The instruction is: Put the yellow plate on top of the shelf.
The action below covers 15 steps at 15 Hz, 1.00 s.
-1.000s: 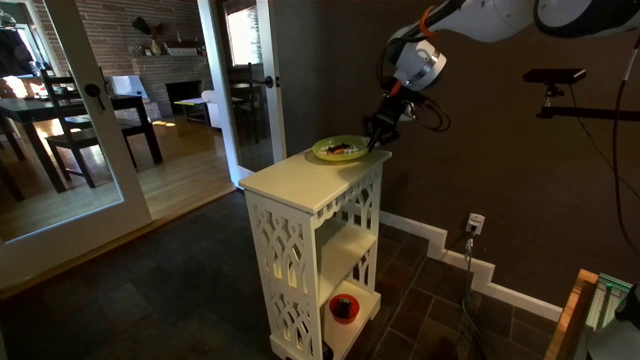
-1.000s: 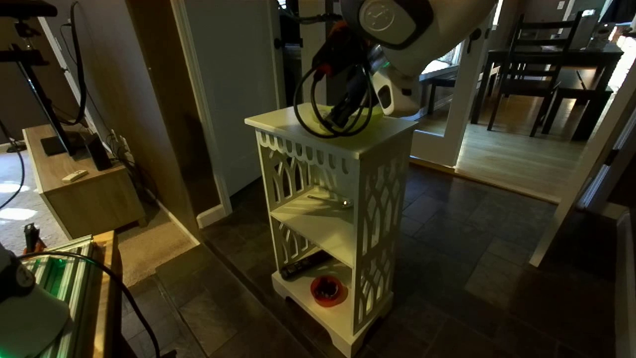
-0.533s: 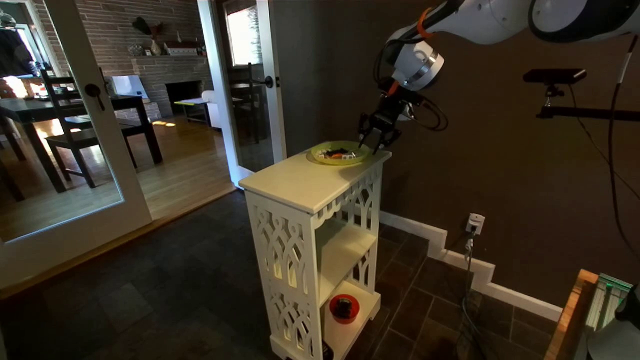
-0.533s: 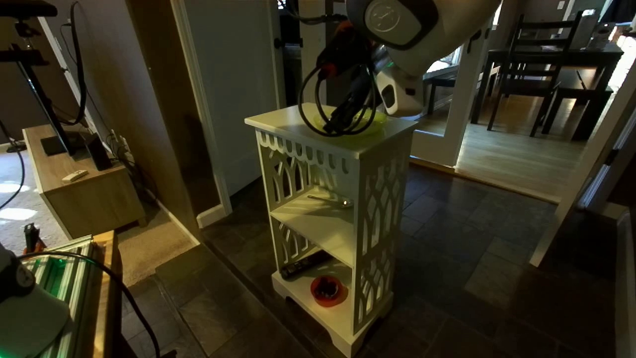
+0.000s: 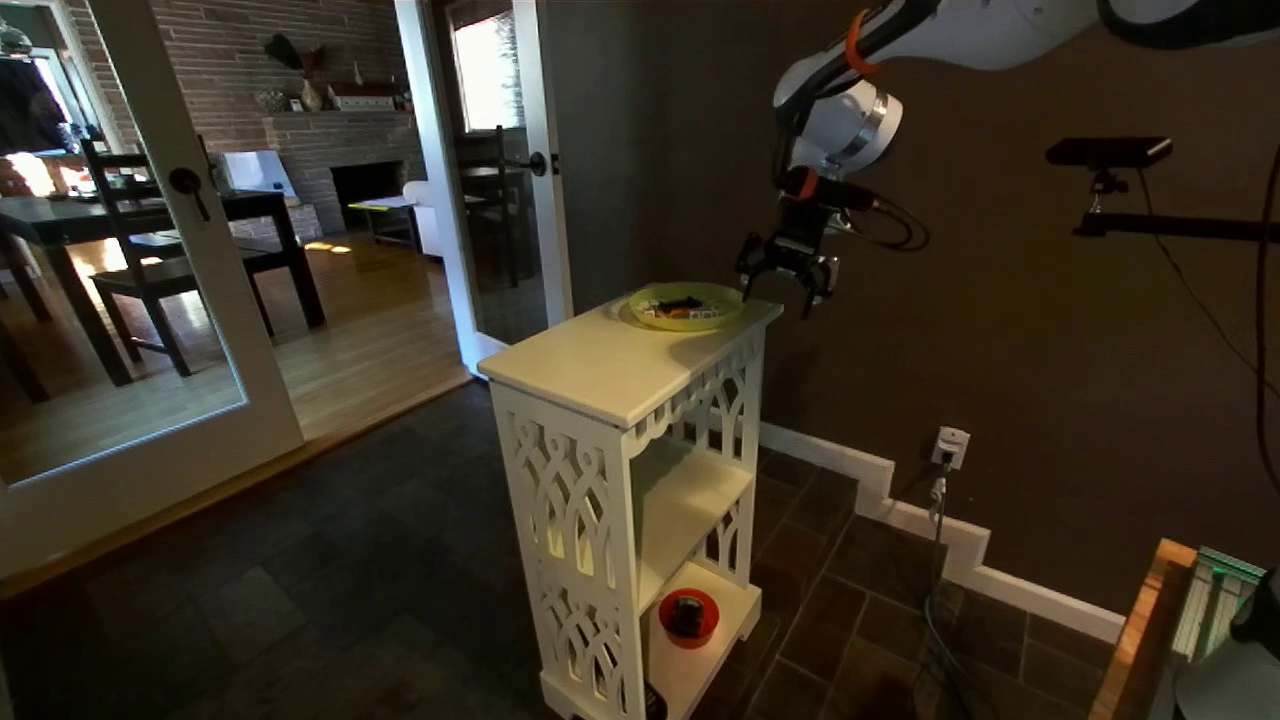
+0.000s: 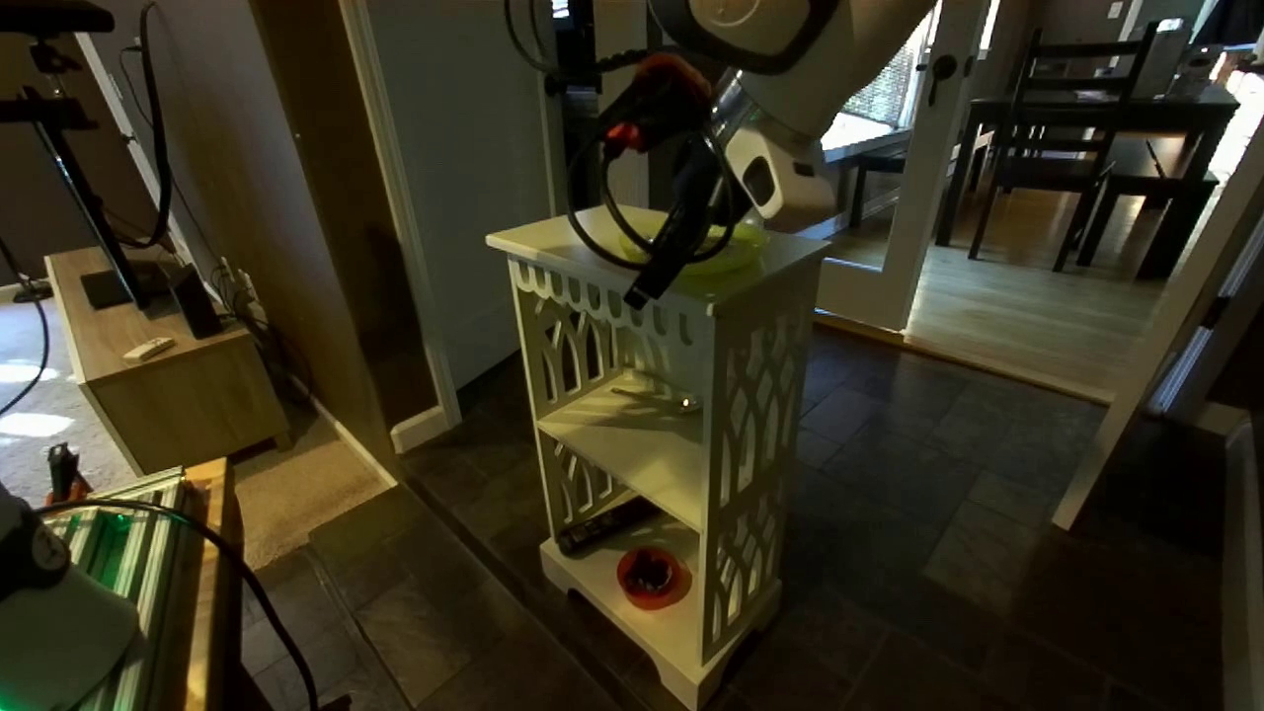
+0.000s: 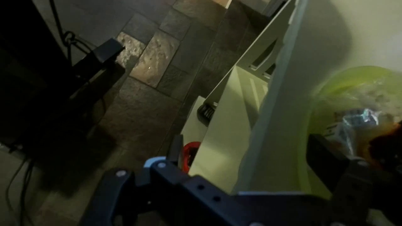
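The yellow plate (image 5: 665, 320), holding wrapped items with dark and orange parts, lies flat on the white shelf's (image 5: 585, 365) top near one end. In an exterior view, my gripper (image 5: 776, 303) stands open just beyond the plate's rim at the shelf's edge. From the wrist view, the gripper (image 7: 245, 138) spreads wide with nothing held: one finger overlaps the plate (image 7: 348, 75), the other hangs outside the shelf's edge. Cables and the wrist partly cover the plate (image 6: 748, 255) in an exterior view, where the fingertips are hard to make out.
A red bowl (image 5: 689, 617) with dark contents sits on the shelf's bottom tier, beside a dark remote control (image 6: 604, 523). The brown wall (image 5: 960, 340) rises behind the arm. A camera on a bracket (image 5: 1108, 152) juts out nearby. Glass doors (image 5: 190, 250) stand at the far side.
One second ago my gripper was shut on the plate's rim, with the plate slightly tilted. It has opened and let go; the plate now lies flat and the gripper has backed off outward.
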### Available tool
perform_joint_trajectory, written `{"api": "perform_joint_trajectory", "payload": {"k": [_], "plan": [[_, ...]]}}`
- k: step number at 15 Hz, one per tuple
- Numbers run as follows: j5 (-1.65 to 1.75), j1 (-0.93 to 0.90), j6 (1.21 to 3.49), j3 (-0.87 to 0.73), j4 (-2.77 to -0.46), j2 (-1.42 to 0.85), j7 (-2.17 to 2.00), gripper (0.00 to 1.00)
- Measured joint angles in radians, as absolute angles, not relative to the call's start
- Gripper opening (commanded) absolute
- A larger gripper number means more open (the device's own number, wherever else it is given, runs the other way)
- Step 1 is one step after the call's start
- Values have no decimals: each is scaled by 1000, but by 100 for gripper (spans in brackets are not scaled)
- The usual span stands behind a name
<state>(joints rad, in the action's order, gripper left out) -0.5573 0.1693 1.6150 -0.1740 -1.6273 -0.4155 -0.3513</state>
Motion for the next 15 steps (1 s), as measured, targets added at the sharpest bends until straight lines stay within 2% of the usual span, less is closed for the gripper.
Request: {"api": "perform_joint_trajectory", "payload": {"k": [7,15], "plan": [[-309,77,1840,-128,-1963,-157,-226,100],[-88,14,2086,-42,-2256,21,-181,100]]}}
